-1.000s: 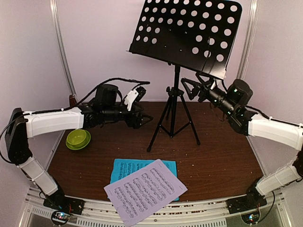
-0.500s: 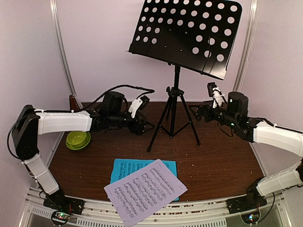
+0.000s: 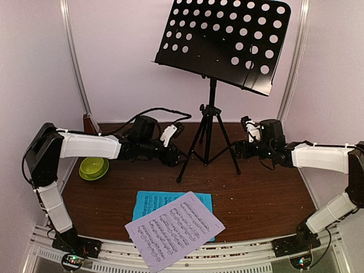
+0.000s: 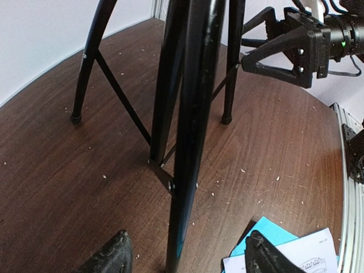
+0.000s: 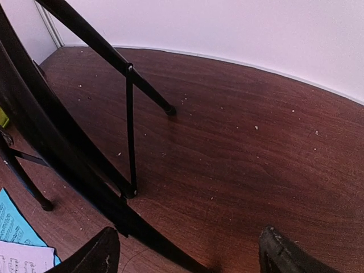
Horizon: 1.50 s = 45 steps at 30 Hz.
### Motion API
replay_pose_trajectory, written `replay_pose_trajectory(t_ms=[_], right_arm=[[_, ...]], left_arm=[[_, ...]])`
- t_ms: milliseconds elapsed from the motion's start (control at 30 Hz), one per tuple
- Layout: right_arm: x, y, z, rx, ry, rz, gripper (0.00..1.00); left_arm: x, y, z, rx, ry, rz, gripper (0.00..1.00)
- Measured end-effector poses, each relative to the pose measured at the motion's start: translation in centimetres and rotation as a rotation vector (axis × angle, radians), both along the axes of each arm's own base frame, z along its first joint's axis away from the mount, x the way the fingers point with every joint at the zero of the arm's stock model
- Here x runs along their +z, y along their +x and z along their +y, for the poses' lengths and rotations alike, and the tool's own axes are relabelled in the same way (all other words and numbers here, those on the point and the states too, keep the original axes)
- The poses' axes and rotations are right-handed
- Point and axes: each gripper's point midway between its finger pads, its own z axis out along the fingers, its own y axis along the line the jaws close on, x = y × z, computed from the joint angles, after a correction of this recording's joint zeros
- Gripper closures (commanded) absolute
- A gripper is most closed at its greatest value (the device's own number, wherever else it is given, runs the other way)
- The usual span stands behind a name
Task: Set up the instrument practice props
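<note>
The music stand (image 3: 227, 40) is seen at frame centre, its legs flanked by the left gripper (image 3: 181, 158) and right gripper (image 3: 234, 149), both spread, with the white sheet (image 3: 173, 228) laid over the cyan sheet (image 3: 145, 202) below.

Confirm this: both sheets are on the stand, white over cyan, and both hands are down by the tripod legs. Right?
Not on the stand: the top view shows them on the table. The white sheet is over the cyan sheet, and the left hand and right hand are down by the tripod legs, as you said.
</note>
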Motion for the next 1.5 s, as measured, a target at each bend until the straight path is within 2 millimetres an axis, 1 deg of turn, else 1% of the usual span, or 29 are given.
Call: replay_pose_trajectory(t_ms=[167,400,500,633,700,867,933,1067,1167,1367,1433,1500], right_arm=[[-1.2,0.5,0.3,0.017,-0.031,0.013,0.23],[-1.6,1.1,1.0,0.07,-0.075,0.001,0.37],[-2.0,1.0,1.3,0.091,-0.081,0.009,0.43],[-2.2,0.9,1.6,0.116,-0.084,0.014,0.51],[-2.2,0.8,1.8,0.126,-0.082,0.018,0.53],[-2.1,0.7,2.0,0.14,-0.088,0.043,0.58],[-2.1,0.6,2.0,0.144,-0.099,0.056,0.6],[-2.2,0.5,1.8,0.156,-0.136,0.077,0.63],[-2.3,0.3,1.4,0.16,-0.177,0.09,0.66],[-3.1,-0.2,0.9,0.176,-0.225,0.114,0.78],[-3.2,-0.3,0.9,0.181,-0.233,0.122,0.82],[-3.1,-0.3,0.8,0.184,-0.239,0.125,0.86]], left_arm=[[-0.1,0.8,-0.9,-0.003,-0.009,0.004,0.33],[-0.6,1.2,-1.6,-0.01,-0.012,0.021,0.39],[-0.8,1.2,-1.7,-0.014,-0.013,0.026,0.43],[-1.0,1.2,-1.8,-0.013,-0.012,0.035,0.53],[-1.2,1.1,-1.9,-0.015,-0.01,0.039,0.55],[-1.7,1.0,-2.0,-0.017,-0.004,0.046,0.55],[-2.0,1.1,-2.1,-0.018,0.0,0.051,0.57],[-2.5,1.3,-2.3,-0.019,0.007,0.057,0.65],[-2.5,1.4,-2.5,-0.022,0.006,0.053,0.71],[-2.1,1.5,-2.6,-0.033,0.005,0.041,0.86],[-2.2,1.4,-2.6,-0.037,0.009,0.037,0.92],[-2.1,1.3,-2.7,-0.055,0.013,0.015,0.96]])
